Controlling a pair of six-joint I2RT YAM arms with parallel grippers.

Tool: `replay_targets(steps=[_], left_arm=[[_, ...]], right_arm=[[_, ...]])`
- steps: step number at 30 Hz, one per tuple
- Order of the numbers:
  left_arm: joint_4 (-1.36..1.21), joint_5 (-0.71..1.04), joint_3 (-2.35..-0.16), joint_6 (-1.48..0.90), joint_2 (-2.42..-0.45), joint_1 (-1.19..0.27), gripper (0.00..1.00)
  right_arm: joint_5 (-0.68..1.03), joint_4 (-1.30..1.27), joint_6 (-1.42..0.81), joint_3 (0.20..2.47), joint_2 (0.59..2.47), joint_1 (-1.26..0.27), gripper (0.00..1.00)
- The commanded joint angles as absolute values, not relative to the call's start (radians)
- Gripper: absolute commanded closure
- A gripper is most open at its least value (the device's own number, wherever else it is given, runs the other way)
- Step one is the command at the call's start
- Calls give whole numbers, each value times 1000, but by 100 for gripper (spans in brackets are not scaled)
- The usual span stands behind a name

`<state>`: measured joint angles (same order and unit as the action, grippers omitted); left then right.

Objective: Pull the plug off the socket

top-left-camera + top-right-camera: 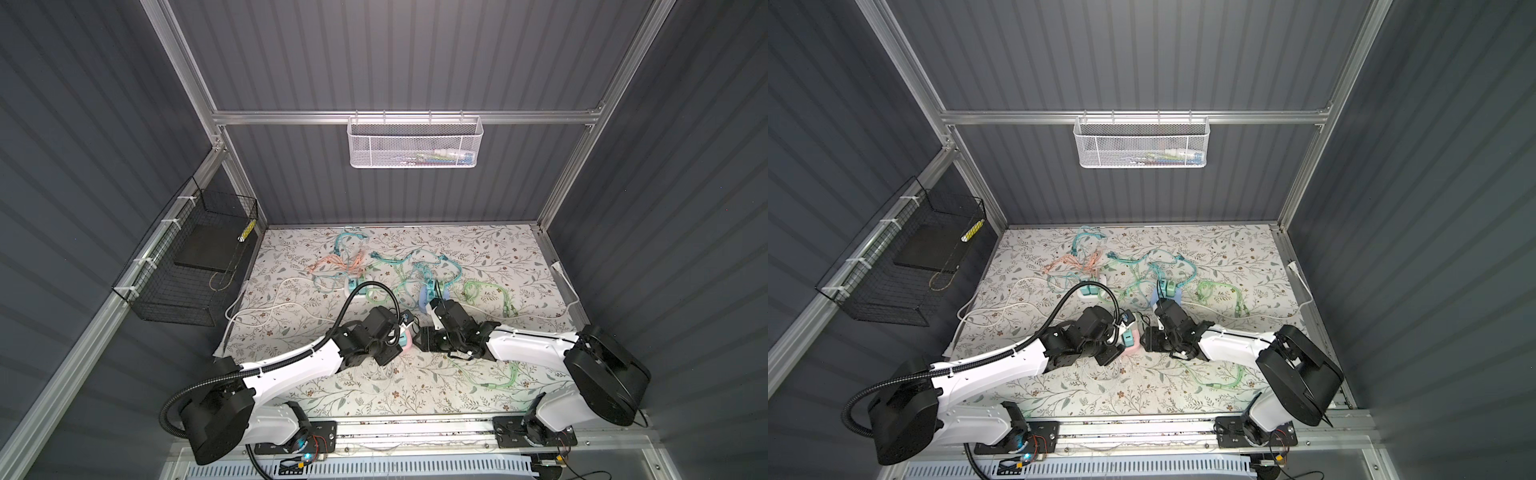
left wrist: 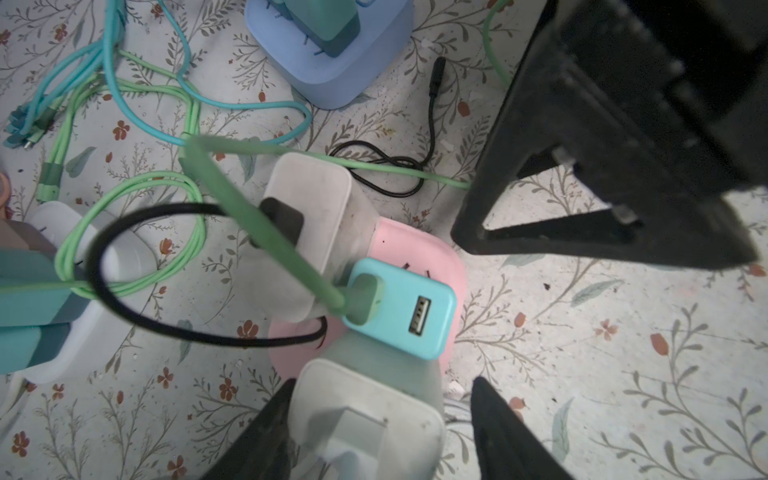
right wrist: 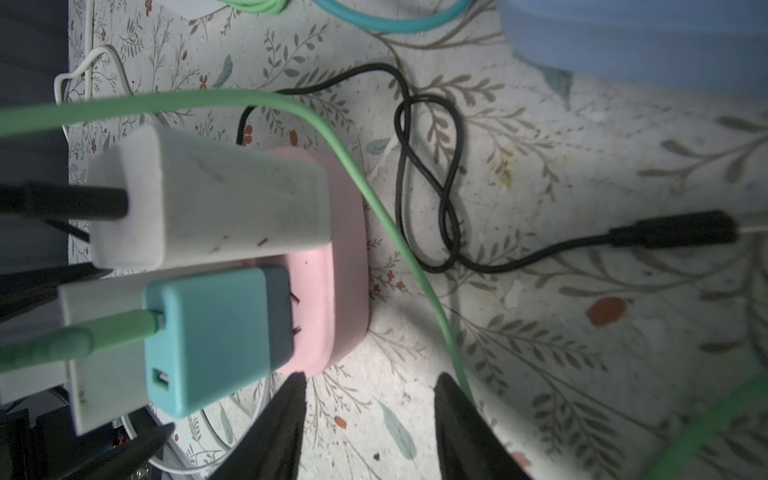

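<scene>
A pink socket [image 2: 415,245] [image 3: 345,257] lies on the flowered table between the two arms, partly hidden in both top views [image 1: 409,341] [image 1: 1133,349]. Three plugs stand in it. One is a white plug [image 2: 316,208] with a black cable. One is a teal plug [image 2: 399,307] [image 3: 216,332] with a green cable. Another white plug [image 2: 365,415] sits between the fingers of my left gripper [image 2: 382,382]. One finger lies against it and the other stands off, so the jaws are open. My right gripper [image 3: 372,376] is open over bare table, one fingertip by the socket's edge.
A blue socket [image 2: 332,62] [image 1: 428,297] with a teal plug lies just beyond. A white socket [image 1: 359,286] sits to the left. Green, teal and orange cables tangle across the table's far half. A thin black cable [image 2: 395,166] loops beside the pink socket. A black wire basket [image 1: 187,266] hangs at the left.
</scene>
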<state>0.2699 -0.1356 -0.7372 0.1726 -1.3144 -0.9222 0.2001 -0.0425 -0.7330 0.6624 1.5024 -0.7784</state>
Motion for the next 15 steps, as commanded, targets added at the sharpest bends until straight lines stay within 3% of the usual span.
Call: replay_targets(steps=[1, 7, 15], left_arm=[[289, -93, -770, 200, -1335, -925, 40], [273, -38, -794, 174, -1385, -926, 57], [250, -11, -848, 95, -1467, -927, 60]], right_arm=[[216, -57, -727, 666, 1513, -765, 48], [225, -66, -731, 651, 1508, -737, 49], [238, -38, -717, 640, 1484, -695, 50]])
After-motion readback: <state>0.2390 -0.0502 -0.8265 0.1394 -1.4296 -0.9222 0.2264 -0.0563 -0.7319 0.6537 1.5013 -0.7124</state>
